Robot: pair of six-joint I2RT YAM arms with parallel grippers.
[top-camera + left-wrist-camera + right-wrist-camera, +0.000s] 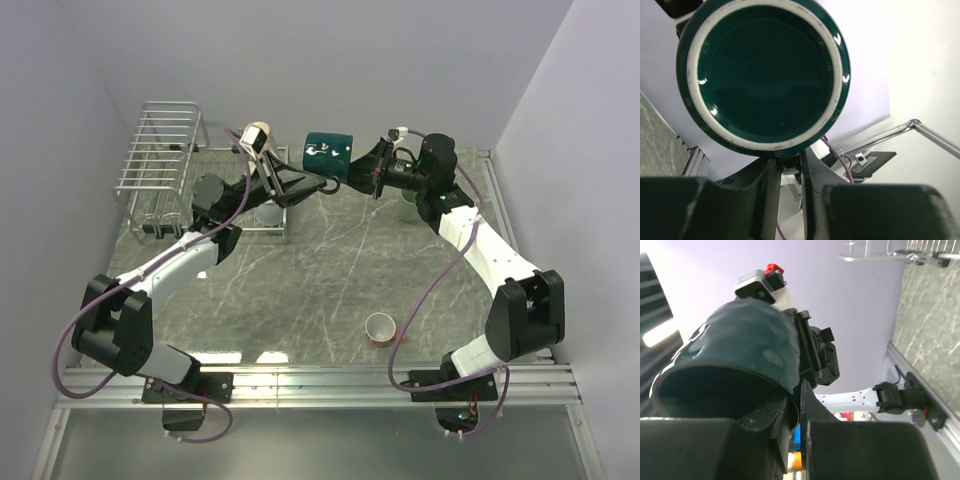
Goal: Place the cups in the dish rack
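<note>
- The rack (160, 150) stands at the far left of the table (330, 260), apart from the mug (328, 152).
- The mug, dark green, hangs in the air on its side between the two arms, to the right of the rack. Its base faces the left arm and its mouth faces the right arm.
- It looks like glazed ceramic: stiff, glossy and likely slippery. It is probably heavy for a thin pinch and would chip or crack if it dropped onto the hard table.
- The safest hold is probably the wall at the rim, one finger inside and one outside, or else the handle. The top view shows the handle, near the left gripper's tips.
- The right gripper (794, 410) has its jaws clamped on the mug's wall at the rim, one finger inside the mouth and the other against the outer glaze. It appears to carry the mug's weight.
- The left gripper (790, 162) has its jaws only a narrow slit apart, with the tips just under the edge of the mug's base. I cannot tell whether they touch the mug or pinch any part of it.
- An orange cup (380, 327) stands upright on the table near the right arm's base, not yet in the rack.
</note>
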